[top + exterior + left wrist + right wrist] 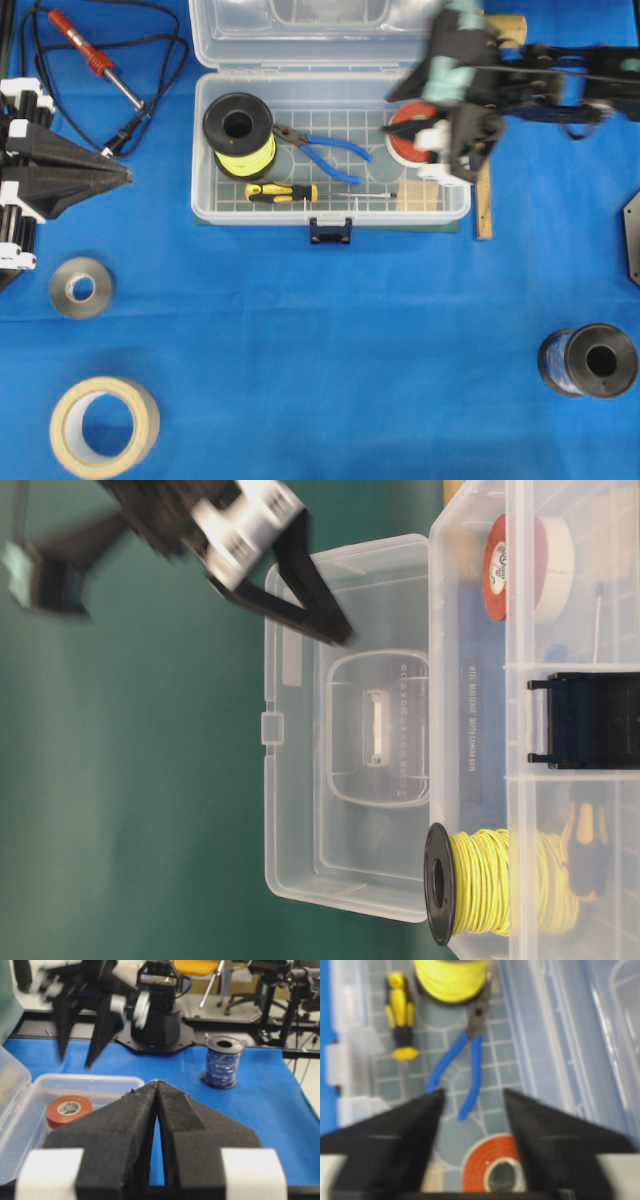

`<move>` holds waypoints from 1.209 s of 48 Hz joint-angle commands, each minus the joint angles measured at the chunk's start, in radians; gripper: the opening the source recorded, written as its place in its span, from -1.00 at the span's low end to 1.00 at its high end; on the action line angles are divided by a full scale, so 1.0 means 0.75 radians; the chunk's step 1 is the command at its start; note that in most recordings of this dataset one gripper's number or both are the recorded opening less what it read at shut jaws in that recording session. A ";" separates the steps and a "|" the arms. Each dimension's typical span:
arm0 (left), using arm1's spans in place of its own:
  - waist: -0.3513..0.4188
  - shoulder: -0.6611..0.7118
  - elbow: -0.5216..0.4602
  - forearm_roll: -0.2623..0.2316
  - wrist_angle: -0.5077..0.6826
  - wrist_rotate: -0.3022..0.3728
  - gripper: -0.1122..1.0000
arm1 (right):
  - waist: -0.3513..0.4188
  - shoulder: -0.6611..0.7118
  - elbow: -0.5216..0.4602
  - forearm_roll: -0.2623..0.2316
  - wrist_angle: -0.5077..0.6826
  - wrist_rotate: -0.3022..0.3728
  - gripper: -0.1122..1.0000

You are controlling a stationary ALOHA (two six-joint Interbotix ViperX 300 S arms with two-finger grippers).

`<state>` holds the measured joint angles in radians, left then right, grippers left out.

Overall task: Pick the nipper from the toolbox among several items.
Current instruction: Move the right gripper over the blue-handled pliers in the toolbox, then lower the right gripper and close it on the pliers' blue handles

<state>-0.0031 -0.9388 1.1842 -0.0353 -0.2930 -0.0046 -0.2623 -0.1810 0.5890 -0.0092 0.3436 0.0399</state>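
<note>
While the right gripper (472, 1110) hangs over the toolbox's (205, 140) right end with its jaws spread wide and nothing between them, the nipper (320, 152) lies flat on the gridded floor near the middle of the case. Its dark nose points toward the black spool of yellow wire (240, 135) at the left end and sits just beside it, perhaps touching; its two blue handles splay toward the red-and-white tape roll (408, 132) at the right end. The yellow-black screwdriver (282, 192) rests along the front wall, close to the latch (331, 231), apart from the nipper.

By its look the nipper is a light, rigid steel tool with rubbery sleeves that should resist slipping. The hinge means the handles may fold together under a squeeze, so the tool could shift as the jaws close. The likeliest hold is across both blue handles about midway along them, where the floor around is bare; the nose is thin, hard metal and crowded by the spool.

Over the blue worktop's left edge, the left gripper (157, 1085) is parked with its fingers pressed together, holding nothing.
</note>
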 commanded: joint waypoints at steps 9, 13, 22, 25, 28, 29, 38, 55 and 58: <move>-0.002 0.014 -0.020 -0.004 -0.014 -0.002 -0.80 | -0.033 0.331 -0.250 -0.039 0.094 -0.012 0.39; -0.002 0.016 -0.018 -0.004 -0.010 -0.012 -0.80 | -0.041 0.417 -0.282 -0.039 0.096 -0.020 0.37; -0.002 0.025 -0.010 -0.004 -0.008 -0.014 -0.80 | -0.061 0.573 -0.335 -0.039 0.090 -0.031 0.36; -0.002 0.027 -0.010 -0.004 -0.006 -0.014 -0.80 | -0.065 0.597 -0.342 -0.039 0.088 -0.031 0.36; -0.002 0.029 -0.010 -0.004 -0.008 -0.014 -0.80 | -0.065 0.616 -0.344 -0.039 0.084 -0.033 0.36; -0.002 0.029 -0.008 -0.004 -0.008 -0.014 -0.80 | -0.065 0.622 -0.344 -0.039 0.082 -0.033 0.36; -0.002 0.029 -0.008 -0.004 -0.008 -0.012 -0.80 | -0.059 0.650 -0.344 -0.039 0.074 -0.037 0.25; 0.000 0.025 -0.006 -0.004 -0.006 -0.014 -0.80 | -0.059 0.593 -0.333 -0.035 0.072 -0.031 -0.57; -0.002 0.025 -0.008 -0.004 -0.006 -0.014 -0.80 | -0.061 0.548 -0.329 -0.035 0.072 -0.031 -0.57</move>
<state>-0.0031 -0.9235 1.1873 -0.0368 -0.2930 -0.0138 -0.3053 0.2991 0.3497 -0.0368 0.4019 0.0199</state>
